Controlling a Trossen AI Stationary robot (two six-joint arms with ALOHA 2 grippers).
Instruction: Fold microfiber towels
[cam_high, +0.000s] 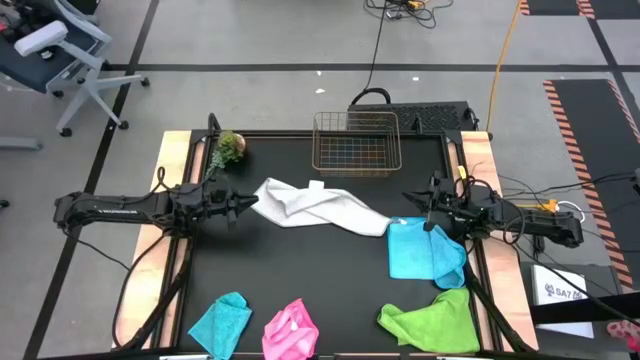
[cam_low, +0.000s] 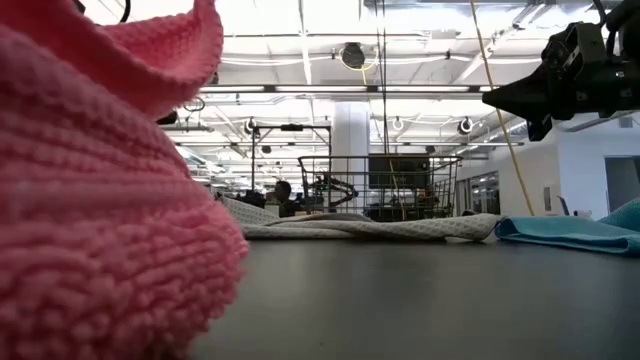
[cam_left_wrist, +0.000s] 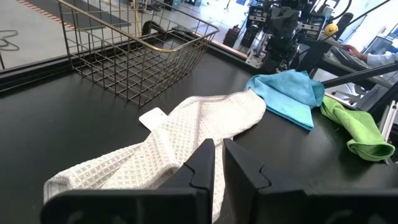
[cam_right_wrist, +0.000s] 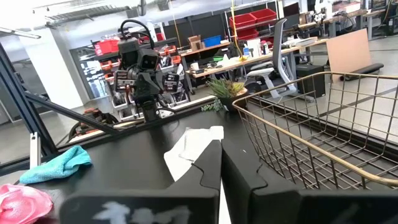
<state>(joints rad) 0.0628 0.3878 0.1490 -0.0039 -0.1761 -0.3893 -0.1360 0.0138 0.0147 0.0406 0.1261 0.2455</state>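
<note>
1. We are reading no brand or lettering with confidence: a white box (cam_high: 562, 290) beside the table's right edge carries dark print too small for us to make out, and the white towel (cam_high: 318, 206) is showing a small blank tag.
2. We are seeing the white towel lying stretched and rumpled across the middle of the black table (cam_high: 300, 270), in front of the wire basket (cam_high: 356, 141).
3. The left gripper (cam_high: 250, 203) is sitting at that towel's left end. In the left wrist view its fingers (cam_left_wrist: 200, 163) are nearly together, only a thin slit between them; whether any cloth is pinched there we cannot tell.
4. The right gripper (cam_high: 414, 198) is hovering with its fingers pressed fully together and nothing in them, above the sky blue towel (cam_high: 425, 250), which is lying bunched near the table's right edge, touching the white towel's right end.
5. The lime green towel (cam_high: 430, 322) is lying crumpled at the front right.
6. The teal towel (cam_high: 221, 322) and the hot pink towel (cam_high: 290, 331) are lying at the front edge, the pink one partly cut off.
7. In the low view the pink towel is filling the left side, hiding much of the table.
8. A small green plant (cam_high: 229, 148) is standing at the back left corner.
</note>
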